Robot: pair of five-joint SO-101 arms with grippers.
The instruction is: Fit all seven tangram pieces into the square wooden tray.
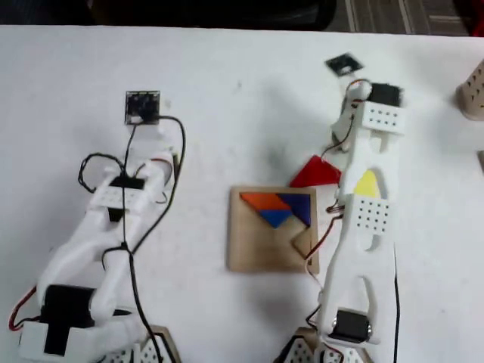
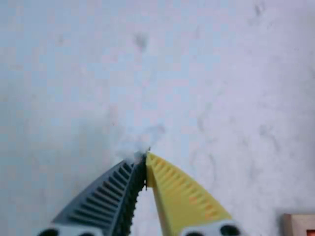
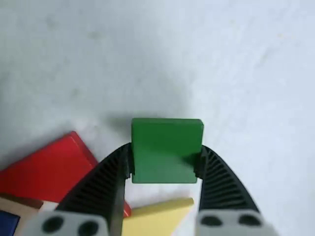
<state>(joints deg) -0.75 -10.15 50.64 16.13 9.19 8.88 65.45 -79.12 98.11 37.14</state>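
Table [image 1: 227,113]: white and smooth; a released piece can slide
Tray [image 1: 246,257]: loose on the table between the arms, orange piece [image 1: 261,200] and blue pieces [image 1: 299,206] seated in its far half; a hard insertion can shift it or unseat them
Left gripper [image 2: 145,162]: fingers pressed together over bare table, well apart from the tray; cannot brace it
Right gripper [image 3: 166,153]: fingers pinch the green square [image 3: 167,142] across two opposite edges
Red triangle [image 1: 314,174]: at the tray's far right corner, likely in the return path; may be knocked
Yellow piece [image 1: 367,184]: beside the tray, partly under the right arm; may be dragged
Green square: beyond the red triangle, outside the tray; may pivot in the pinch and jam on the rim
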